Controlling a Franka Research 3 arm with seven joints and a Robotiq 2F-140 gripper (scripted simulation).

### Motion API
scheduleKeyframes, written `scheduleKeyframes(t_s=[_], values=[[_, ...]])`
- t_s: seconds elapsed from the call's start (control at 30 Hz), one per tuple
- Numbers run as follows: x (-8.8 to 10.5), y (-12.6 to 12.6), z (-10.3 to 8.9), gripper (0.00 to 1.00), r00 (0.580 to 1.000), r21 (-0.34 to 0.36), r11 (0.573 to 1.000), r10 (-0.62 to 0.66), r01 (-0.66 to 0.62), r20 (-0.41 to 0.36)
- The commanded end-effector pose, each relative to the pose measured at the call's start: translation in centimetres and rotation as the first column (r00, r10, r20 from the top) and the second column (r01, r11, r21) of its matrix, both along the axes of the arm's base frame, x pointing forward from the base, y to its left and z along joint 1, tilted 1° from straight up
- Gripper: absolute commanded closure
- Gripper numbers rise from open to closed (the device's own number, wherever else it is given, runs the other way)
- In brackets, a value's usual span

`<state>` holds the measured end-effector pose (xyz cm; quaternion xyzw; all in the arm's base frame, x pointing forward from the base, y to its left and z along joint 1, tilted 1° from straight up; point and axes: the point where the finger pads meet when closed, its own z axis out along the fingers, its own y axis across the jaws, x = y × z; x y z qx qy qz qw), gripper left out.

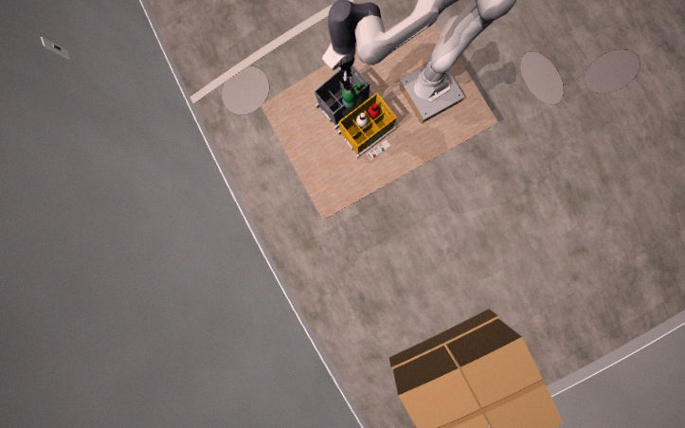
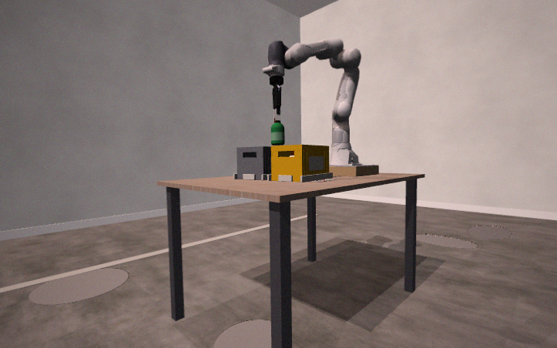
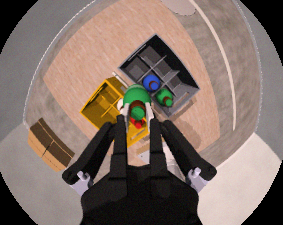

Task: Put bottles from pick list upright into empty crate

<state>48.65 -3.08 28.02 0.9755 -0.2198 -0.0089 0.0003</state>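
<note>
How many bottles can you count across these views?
5. A green bottle hangs from the gripper; blue and green ones stand in the gray crate; white and red in the yellow crate. More may be hidden.

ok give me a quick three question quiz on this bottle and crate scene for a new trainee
1. True or false: the gripper is shut on the green bottle, which hangs above the crate tops.
2. How many bottles stand in the yellow crate in the top view? A) none B) two C) four
3. Fill in: in the wrist view, the grey crate holds a green-capped bottle and a ____-capped bottle.

Key
1. True; the fingers grip its neck and the bottle is lifted free of both crates.
2. B; a white-capped bottle and a red-capped bottle.
3. blue
</note>
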Motion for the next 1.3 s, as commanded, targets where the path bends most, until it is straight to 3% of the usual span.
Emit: scheduleKeyframes(t_s=[0.0, 1.27], values=[[0.5, 0.8, 0.3, 1.0, 1.0, -0.001, 1.0, -0.024, 0.024, 0.006], [2.7, 7.2, 0.3, 1.0, 1.0, -0.001, 1.0, -0.024, 0.024, 0.006]])
